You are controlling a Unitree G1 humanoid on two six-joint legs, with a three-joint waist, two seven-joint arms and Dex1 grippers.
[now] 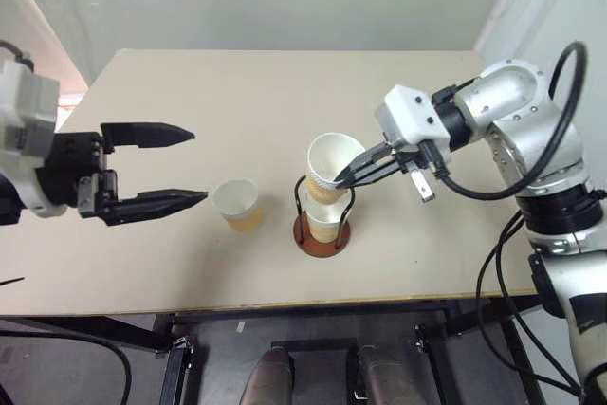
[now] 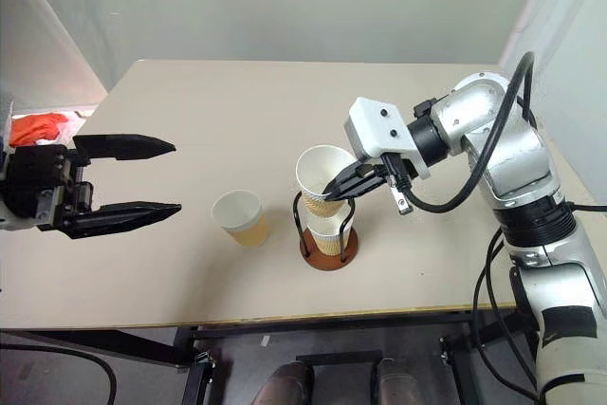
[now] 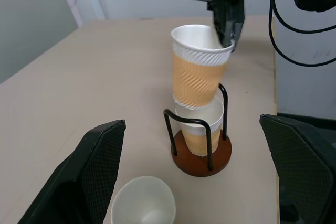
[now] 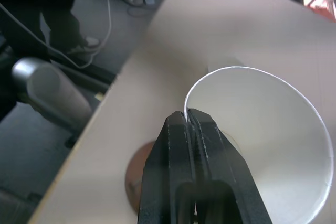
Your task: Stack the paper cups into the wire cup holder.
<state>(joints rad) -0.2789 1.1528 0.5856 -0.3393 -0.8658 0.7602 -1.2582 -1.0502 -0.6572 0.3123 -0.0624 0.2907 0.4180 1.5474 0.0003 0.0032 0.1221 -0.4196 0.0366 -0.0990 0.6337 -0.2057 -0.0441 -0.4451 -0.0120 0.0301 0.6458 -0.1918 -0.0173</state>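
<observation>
Currently we find the right gripper (image 1: 343,174) pinching a light, crushable paper cup (image 1: 331,170) by its rim, apparently above the wire cup holder (image 1: 322,230); the left gripper (image 1: 194,166) gapes, empty.

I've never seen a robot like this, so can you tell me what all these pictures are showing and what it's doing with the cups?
It's a robot with two arms, each ending in a two-finger claw. Two pictures come from cameras on its head, looking down at a tan table. The other two come from cameras on its wrists. The right claw pinches the rim of a paper cup, tilted above another cup already sitting in a little wire holder. A third cup stands beside the holder. The left claw is wide open and holds nothing.
</observation>
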